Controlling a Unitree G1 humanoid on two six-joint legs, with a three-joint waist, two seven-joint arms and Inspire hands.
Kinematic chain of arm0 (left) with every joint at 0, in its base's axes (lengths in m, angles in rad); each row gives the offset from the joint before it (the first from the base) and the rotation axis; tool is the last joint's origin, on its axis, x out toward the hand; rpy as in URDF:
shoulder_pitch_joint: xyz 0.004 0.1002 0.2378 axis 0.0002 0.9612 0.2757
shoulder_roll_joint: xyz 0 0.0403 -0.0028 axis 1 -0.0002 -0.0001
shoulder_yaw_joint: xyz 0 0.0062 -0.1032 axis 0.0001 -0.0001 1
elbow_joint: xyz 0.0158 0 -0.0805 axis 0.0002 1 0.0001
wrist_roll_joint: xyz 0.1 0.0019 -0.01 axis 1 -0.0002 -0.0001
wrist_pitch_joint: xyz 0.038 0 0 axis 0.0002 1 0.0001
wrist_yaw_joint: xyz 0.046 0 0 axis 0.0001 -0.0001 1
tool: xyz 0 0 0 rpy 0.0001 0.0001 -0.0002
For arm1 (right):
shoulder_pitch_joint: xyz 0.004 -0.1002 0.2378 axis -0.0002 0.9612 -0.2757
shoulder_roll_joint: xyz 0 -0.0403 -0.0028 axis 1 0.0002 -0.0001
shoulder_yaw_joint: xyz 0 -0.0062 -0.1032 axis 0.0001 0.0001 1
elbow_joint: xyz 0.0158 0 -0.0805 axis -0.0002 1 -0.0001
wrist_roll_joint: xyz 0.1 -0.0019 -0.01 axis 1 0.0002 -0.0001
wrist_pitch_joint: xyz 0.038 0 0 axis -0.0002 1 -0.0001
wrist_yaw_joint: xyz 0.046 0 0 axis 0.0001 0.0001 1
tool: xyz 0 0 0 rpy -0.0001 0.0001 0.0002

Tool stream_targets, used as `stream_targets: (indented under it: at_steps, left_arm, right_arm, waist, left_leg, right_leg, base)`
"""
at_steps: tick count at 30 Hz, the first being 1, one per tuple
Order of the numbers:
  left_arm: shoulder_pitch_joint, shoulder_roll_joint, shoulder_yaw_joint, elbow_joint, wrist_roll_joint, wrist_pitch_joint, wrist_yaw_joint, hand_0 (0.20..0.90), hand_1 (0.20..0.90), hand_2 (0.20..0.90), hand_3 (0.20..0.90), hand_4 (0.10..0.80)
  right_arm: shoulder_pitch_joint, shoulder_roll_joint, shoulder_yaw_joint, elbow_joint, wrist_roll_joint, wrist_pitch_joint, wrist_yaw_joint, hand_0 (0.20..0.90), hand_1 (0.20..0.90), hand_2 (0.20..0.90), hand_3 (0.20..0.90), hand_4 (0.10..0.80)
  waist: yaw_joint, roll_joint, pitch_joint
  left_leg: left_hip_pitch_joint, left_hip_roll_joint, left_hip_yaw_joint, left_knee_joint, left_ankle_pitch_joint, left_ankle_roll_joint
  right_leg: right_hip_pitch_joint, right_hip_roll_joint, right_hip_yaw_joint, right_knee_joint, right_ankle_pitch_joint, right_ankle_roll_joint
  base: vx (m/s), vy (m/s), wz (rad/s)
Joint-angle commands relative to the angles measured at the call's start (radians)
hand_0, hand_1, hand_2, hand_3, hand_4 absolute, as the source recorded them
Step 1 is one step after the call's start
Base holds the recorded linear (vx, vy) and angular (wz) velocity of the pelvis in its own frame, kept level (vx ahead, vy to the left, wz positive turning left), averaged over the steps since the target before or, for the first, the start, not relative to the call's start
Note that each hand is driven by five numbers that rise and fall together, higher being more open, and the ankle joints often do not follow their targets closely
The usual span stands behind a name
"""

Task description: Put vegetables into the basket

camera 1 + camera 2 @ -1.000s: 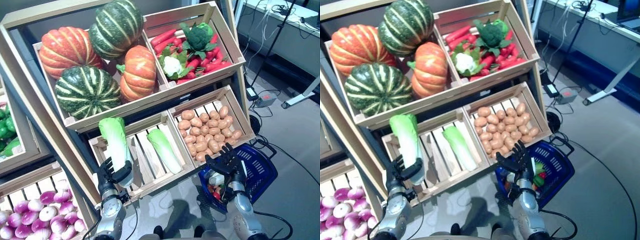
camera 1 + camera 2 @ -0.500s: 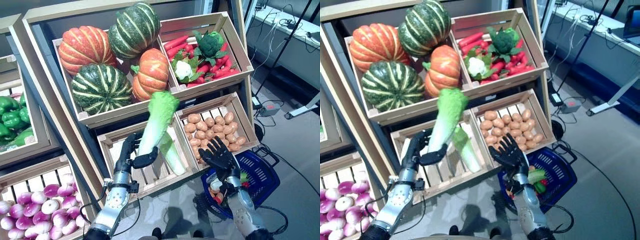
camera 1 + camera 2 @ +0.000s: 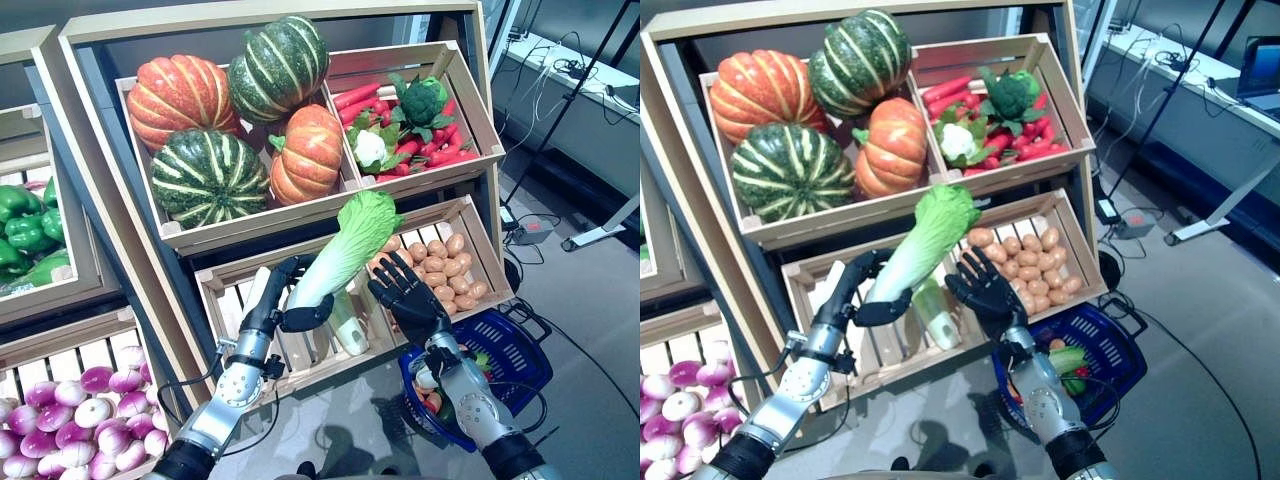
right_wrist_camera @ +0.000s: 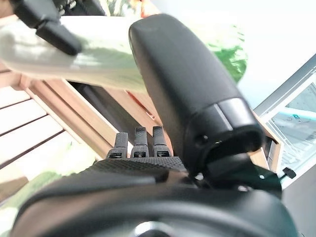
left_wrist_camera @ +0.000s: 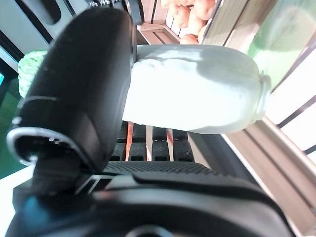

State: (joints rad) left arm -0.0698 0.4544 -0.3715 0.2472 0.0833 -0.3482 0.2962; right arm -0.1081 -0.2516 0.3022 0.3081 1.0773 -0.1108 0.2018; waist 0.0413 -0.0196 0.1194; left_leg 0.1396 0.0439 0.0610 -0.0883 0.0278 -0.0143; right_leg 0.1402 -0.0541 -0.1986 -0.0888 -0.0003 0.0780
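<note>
My left hand is shut on the white stem of a napa cabbage, holding it tilted with its green leaves up and to the right, in front of the lower crates. The stem fills the left wrist view beside the thumb. My right hand is open with fingers spread, just right of the cabbage and apart from it. A second napa cabbage lies in the slatted lower left crate. The blue basket sits on the floor at the lower right with several vegetables inside.
A crate of potatoes sits behind my right hand. Above are a crate of pumpkins and one with carrots, broccoli and cauliflower. Green peppers and purple onions fill bins at the left.
My left hand has carried the cabbage further right and tilted it more toward the right hand. The right hand has risen with fingers spread. The camera has shifted slightly.
</note>
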Motion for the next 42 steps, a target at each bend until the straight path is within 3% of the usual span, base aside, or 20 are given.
stream_targets:
  at_steps: [1, 18, 32, 33, 34, 42]
  left_arm:
    - [-0.184, 0.013, -0.044, -0.063, 0.034, -0.166, 0.021, 0.3, 0.3, 0.3, 0.3, 0.4]
    - [-0.246, 0.018, -0.14, -0.061, 0.087, -0.166, 0.018, 0.3, 0.3, 0.3, 0.3, 0.4]
    - [-0.209, 0.024, -0.188, -0.044, 0.066, -0.166, -0.025, 0.3, 0.3, 0.3, 0.3, 0.4]
    - [-0.204, 0.023, -0.191, -0.041, 0.068, -0.168, -0.023, 0.3, 0.3, 0.3, 0.3, 0.4]
    - [-0.201, 0.021, -0.194, -0.041, 0.065, -0.16, -0.024, 0.3, 0.3, 0.3, 0.3, 0.4]
    - [-0.175, 0.027, -0.191, -0.033, 0.051, -0.158, -0.018, 0.3, 0.3, 0.3, 0.3, 0.4]
  right_arm:
    - [-0.134, 0.038, -0.017, -0.098, 0.063, -0.043, 0.101, 0.9, 0.9, 0.9, 0.9, 0.8]
    - [-0.257, 0.039, -0.04, -0.037, 0.113, -0.078, 0.016, 0.9, 0.9, 0.9, 0.9, 0.8]
    - [-0.338, 0.035, -0.098, -0.057, 0.175, -0.219, 0.074, 0.9, 0.9, 0.9, 0.9, 0.8]
    - [-0.339, 0.037, -0.099, -0.062, 0.184, -0.241, 0.091, 0.575, 0.575, 0.575, 0.575, 0.584]
    - [-0.339, 0.039, -0.103, -0.067, 0.198, -0.267, 0.121, 0.3, 0.3, 0.3, 0.3, 0.4]
    - [-0.341, 0.037, -0.111, -0.099, 0.2, -0.317, 0.146, 0.3, 0.3, 0.3, 0.3, 0.4]
  waist:
    - [-0.001, -0.021, -0.066]
    - [0.0, -0.015, -0.065]
    - [0.014, -0.009, -0.062]
    - [0.015, -0.009, -0.062]
    - [0.016, -0.009, -0.062]
    - [0.023, -0.009, -0.059]
  left_leg:
    - [-0.004, -0.036, -0.007, 0.001, -0.036, 0.002]
    - [0.002, -0.036, -0.002, 0.001, -0.042, 0.002]
    - [0.004, -0.038, -0.012, 0.001, -0.047, 0.004]
    - [0.003, -0.038, -0.012, 0.001, -0.047, 0.004]
    - [0.002, -0.037, -0.013, 0.001, -0.047, 0.004]
    - [-0.002, -0.037, -0.017, 0.001, -0.045, 0.004]
  right_leg:
    - [0.003, -0.042, 0.018, 0.001, 0.057, 0.005]
    - [0.006, -0.043, 0.024, 0.001, 0.053, 0.005]
    - [0.01, -0.042, 0.025, 0.001, 0.047, 0.003]
    - [0.009, -0.041, 0.024, 0.001, 0.047, 0.003]
    - [0.009, -0.041, 0.024, 0.001, 0.046, 0.003]
    - [0.007, -0.041, 0.02, 0.001, 0.046, 0.002]
  base:
    - [0.0, 0.0, 0.0]
    - [0.0, 0.0, 0.0]
    - [0.0, 0.0, 0.0]
    - [0.0, 0.0, 0.0]
    - [0.0, 0.0, 0.0]
    - [-0.004, 0.0, 0.0]
